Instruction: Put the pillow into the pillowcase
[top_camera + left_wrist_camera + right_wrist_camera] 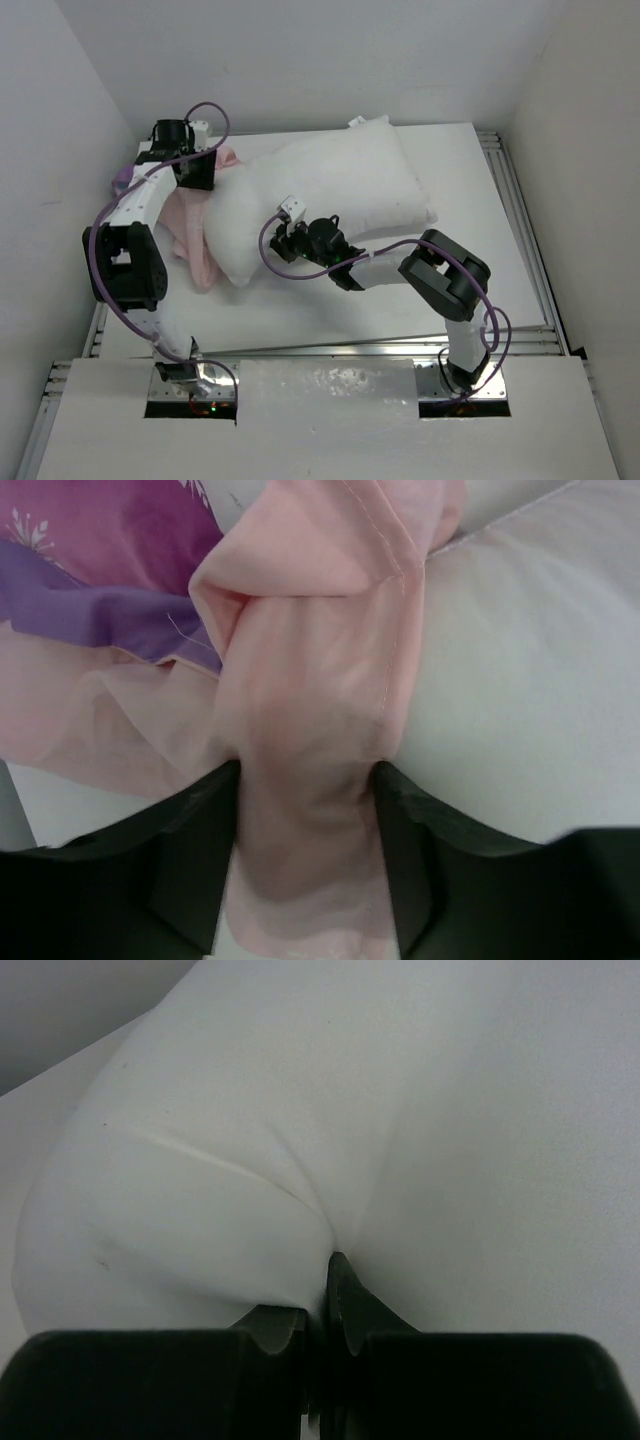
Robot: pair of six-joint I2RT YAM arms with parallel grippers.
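White flat-topped table [465, 165] – carries both task items and, at its near edge, the two arm bases.

Large plump plain white rectangular pillow [340, 185] – lies slantwise across the middle of the table, one corner toward the far edge, its lower end toward the left edge. Almost all of it is outside the case.

Thin fabric pillowcase [190, 225], purple printed outside, pale pink inside – bunched along the left edge near the far-left corner, touching the pillow's left end. Most of what shows is the pink lining.

Left gripper [305, 825] – at the far-left corner; its jaws stand partway apart around a thick rolled fold of pink lining that fills the gap and touches both fingers.

Right gripper [322, 1300] – over the pillow's near long side; its jaws are almost together, pinching a small ridge of the pillow's white cover.

Step in hand, as judged: holding up the case's opening while the pillow's left end is brought to it. The next move calls for the right arm to push that end leftward into the pink mouth, with the left grip firm enough that the fold does not slip.
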